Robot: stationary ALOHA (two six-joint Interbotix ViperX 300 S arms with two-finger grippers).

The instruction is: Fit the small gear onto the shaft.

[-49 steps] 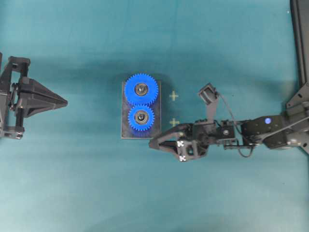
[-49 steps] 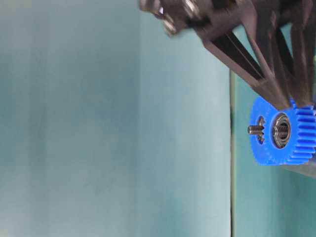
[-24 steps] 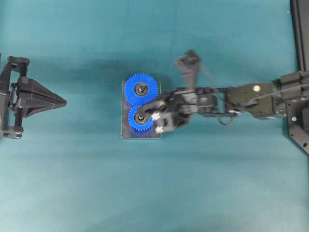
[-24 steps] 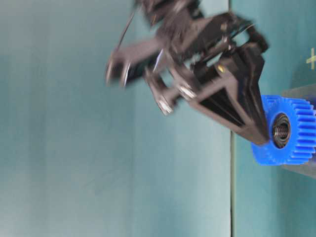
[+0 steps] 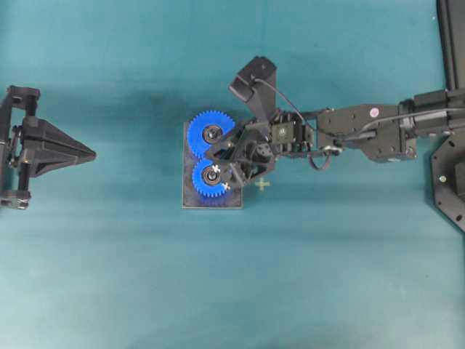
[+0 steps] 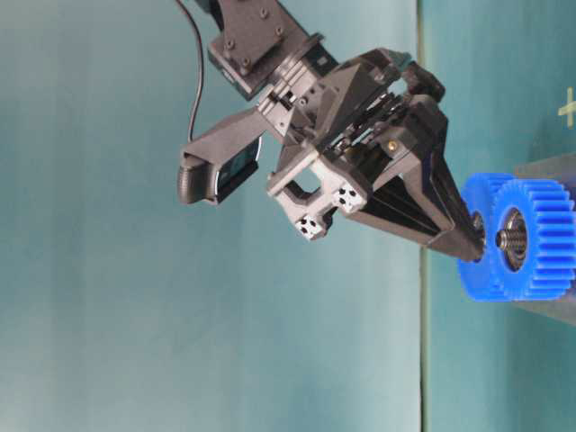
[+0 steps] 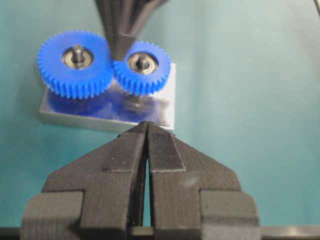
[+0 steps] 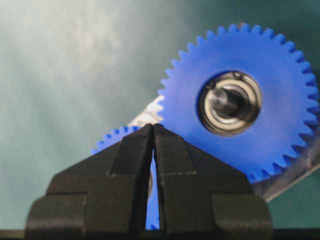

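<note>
The small gear (image 5: 211,179) sits on the shaft (image 7: 142,62), whose silvery end shows in its hub, on the grey plate (image 5: 234,198). The small gear (image 7: 142,68) meshes with the larger blue gear (image 5: 209,133). My right gripper (image 5: 213,157) reaches in from the right, its fingers shut tip to tip with nothing between them. Its tip (image 7: 120,56) rests where the two gears meet, at the small gear's rim. In the right wrist view the gripper (image 8: 153,128) hides most of the small gear (image 8: 112,138). My left gripper (image 5: 93,154) is shut and empty, far left of the plate.
The larger gear (image 8: 240,105) turns on its own post on the same plate (image 7: 107,111). A black frame (image 5: 452,58) runs along the right edge of the teal table. The right arm (image 5: 363,134) stretches across the table's right half.
The right gripper has shut and swung from beside the plate's lower right corner to over the plate, its tip now between the gears. The left gripper stays put.
</note>
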